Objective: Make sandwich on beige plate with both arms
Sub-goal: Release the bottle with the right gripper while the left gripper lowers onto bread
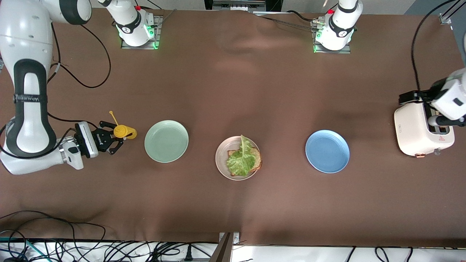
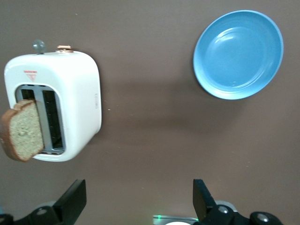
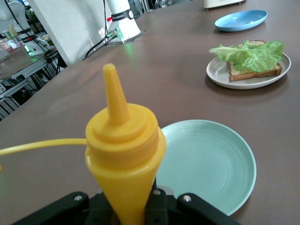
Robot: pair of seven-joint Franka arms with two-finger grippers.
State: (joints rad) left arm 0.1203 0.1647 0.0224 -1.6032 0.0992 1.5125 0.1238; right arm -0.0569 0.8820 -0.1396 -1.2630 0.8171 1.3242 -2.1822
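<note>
The beige plate (image 1: 221, 160) sits mid-table with one brown bread slice (image 1: 257, 159) and a green lettuce leaf (image 1: 242, 158) on top; it also shows in the right wrist view (image 3: 220, 77). A second bread slice (image 2: 21, 131) sticks out of the white toaster (image 1: 415, 133). My left gripper (image 2: 138, 206) is open and empty, up over the table beside the toaster (image 2: 79, 93). My right gripper (image 1: 109, 140) is shut on a yellow squeeze bottle (image 3: 124, 154), beside the mint-green plate (image 1: 166, 141).
A blue plate (image 1: 327, 151) lies between the beige plate and the toaster, also in the left wrist view (image 2: 239, 54). The bottle's loose cap strap (image 1: 113, 117) trails off it. Cables hang along the table's near edge.
</note>
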